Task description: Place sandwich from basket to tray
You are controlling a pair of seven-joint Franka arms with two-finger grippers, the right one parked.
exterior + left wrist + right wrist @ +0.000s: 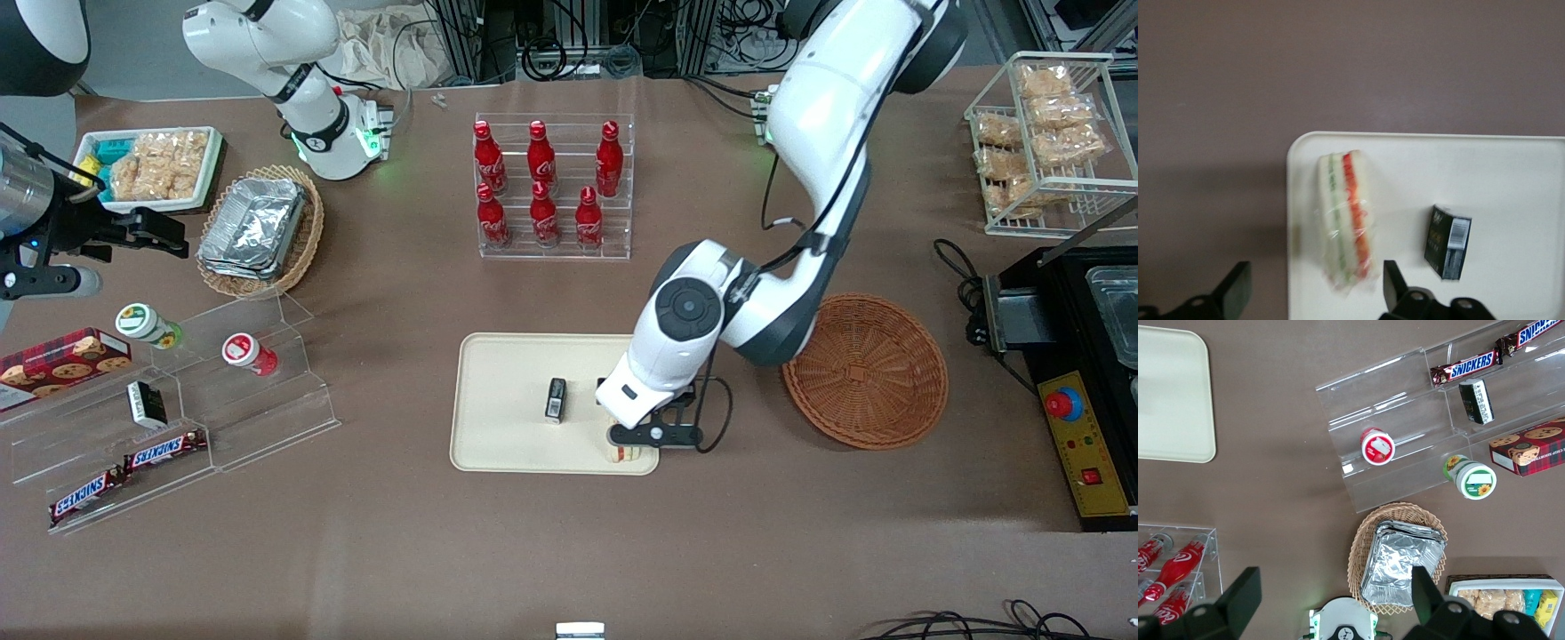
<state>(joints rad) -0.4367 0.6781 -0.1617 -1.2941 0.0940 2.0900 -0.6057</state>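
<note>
Your tool (1315,290) hangs over the tray (1511,173) with its fingers (1237,285) spread apart, clear of the sandwich (1346,220), which lies on the tray by its corner, beside a small dark box (1447,241). Lift straight up so you don't nudge it. From the front, the arm hides most of the sandwich; the basket (867,373) sits empty.

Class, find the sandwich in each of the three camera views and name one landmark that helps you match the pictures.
Front view: the sandwich lies on the tray, near its corner nearest the front camera, mostly hidden under the open hand.
Left wrist view: the sandwich lies on the tray's corner, hand open above it.
Right wrist view: not in it.
Shared landmark: the small dark box on the tray.
</note>
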